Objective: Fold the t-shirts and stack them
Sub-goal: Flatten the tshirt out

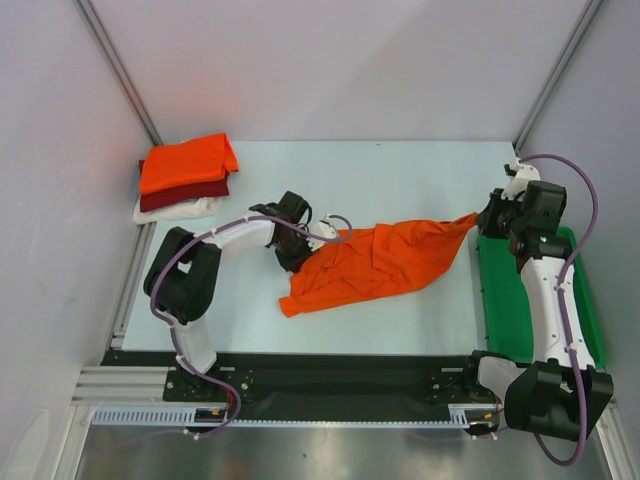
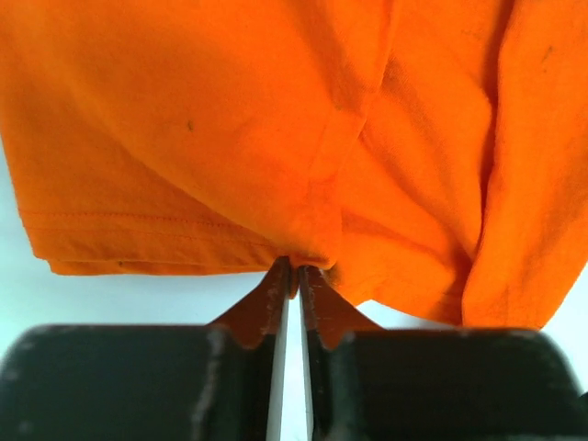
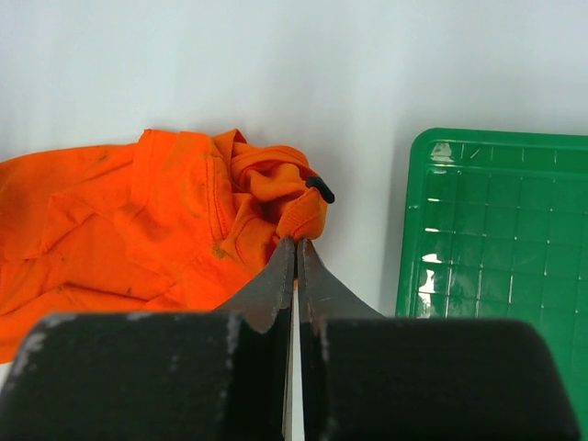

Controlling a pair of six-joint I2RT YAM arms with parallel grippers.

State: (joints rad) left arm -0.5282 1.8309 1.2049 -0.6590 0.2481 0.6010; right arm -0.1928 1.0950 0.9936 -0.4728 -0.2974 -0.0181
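Observation:
A crumpled bright orange t-shirt [image 1: 375, 262] lies stretched across the middle of the table. My left gripper [image 1: 300, 250] is shut on its left end; in the left wrist view [image 2: 297, 265] the cloth [image 2: 230, 138] is pinched between the tips. My right gripper [image 1: 487, 216] is shut on the shirt's right tip, and the right wrist view [image 3: 296, 241] shows a fold of the orange cloth [image 3: 165, 220] pinched there. A stack sits at the far left: a folded orange shirt [image 1: 187, 163] on a dark red one [image 1: 185, 194] on a white one [image 1: 175, 209].
A green plastic tray [image 1: 520, 300] lies along the right edge of the table, under my right arm; it also shows in the right wrist view [image 3: 501, 230]. Grey walls close in the left, back and right sides.

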